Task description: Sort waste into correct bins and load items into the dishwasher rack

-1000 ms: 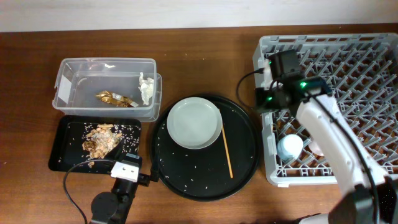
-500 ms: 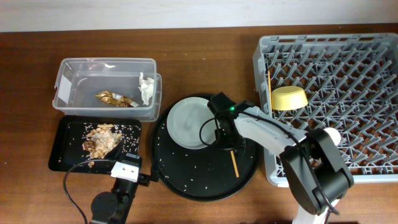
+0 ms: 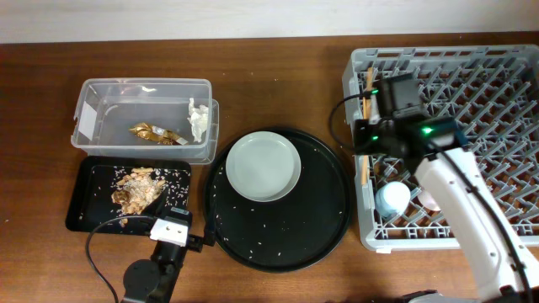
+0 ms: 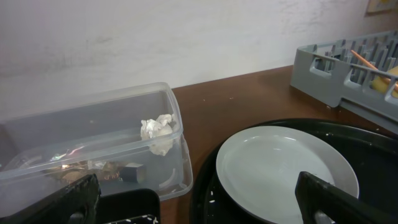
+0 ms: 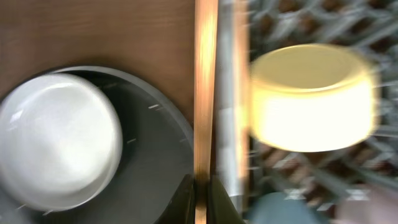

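My right gripper (image 5: 202, 186) is shut on a wooden chopstick (image 5: 205, 93) and holds it over the left edge of the grey dishwasher rack (image 3: 505, 63); it also shows in the overhead view (image 3: 364, 168). A second chopstick (image 3: 368, 84) lies in the rack. The yellow bowl (image 5: 311, 96), light blue cup (image 3: 392, 199) and pink cup (image 3: 428, 202) sit in the rack. The pale grey plate (image 3: 263, 166) lies on the round tray. My left gripper (image 4: 199, 205) is open and empty, near the plate (image 4: 283, 171). The clear tub (image 3: 109, 105) holds the tissue (image 3: 198, 118) and gold foil (image 3: 156, 132). The black tray (image 3: 84, 202) holds food scraps (image 3: 135, 189).
The large round black tray (image 3: 320, 227) lies between the bins and the rack, with scattered rice grains on it. The left arm's base and cable (image 3: 152, 269) are at the front left. A pale wall runs behind the table.
My right gripper has lifted the chopstick off the round tray and moved right with it to the rack's left edge. The left arm has not moved.
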